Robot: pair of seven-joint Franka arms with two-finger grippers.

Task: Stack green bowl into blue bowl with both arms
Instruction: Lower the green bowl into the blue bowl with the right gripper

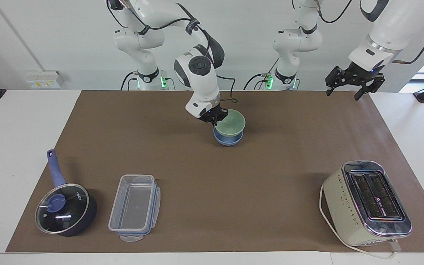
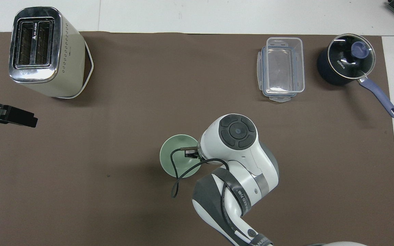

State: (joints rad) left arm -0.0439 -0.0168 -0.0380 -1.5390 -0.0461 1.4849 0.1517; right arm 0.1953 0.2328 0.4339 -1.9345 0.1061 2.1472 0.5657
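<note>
- The green bowl [image 1: 229, 123] is seen held upright over the blue bowl [image 1: 228, 139] and still being lowered into it, its rim clearly higher, the two roughly centred one over the other.
- The blue bowl sits on the brown mat of the tabletop [image 1: 212, 206], about midway between the arms' ends and nearer to the robots than the toaster [image 1: 366, 201], the clear container [image 1: 134, 206] and the saucepan [image 1: 66, 208].
- The right gripper [image 1: 215, 118] is clamped on the green bowl's rim at the side toward the right arm's end of the table, with its jaws closed over the wall (one finger inside, one outside, as far as can be made out).
- The relation that matters next: the bowl lies directly under and beside those jaws, so lowering it into the blue bowl, then a release, is judged to be what is called for; a sideways pull could tip or drag both bowls.
- The bowls are round, so no long axis is to be reckoned with.
- The left gripper [image 1: 352, 81] waits with its jaws spread wide and empty, over the mat's edge at the left arm's end, well apart from the bowls; the right arm is by far the nearer.
- From overhead, the blue bowl is almost wholly covered by the green one [image 2: 178, 155].
- The green bowl is a pale mint, matte and plain; the blue one is a soft periwinkle of like size.
</note>
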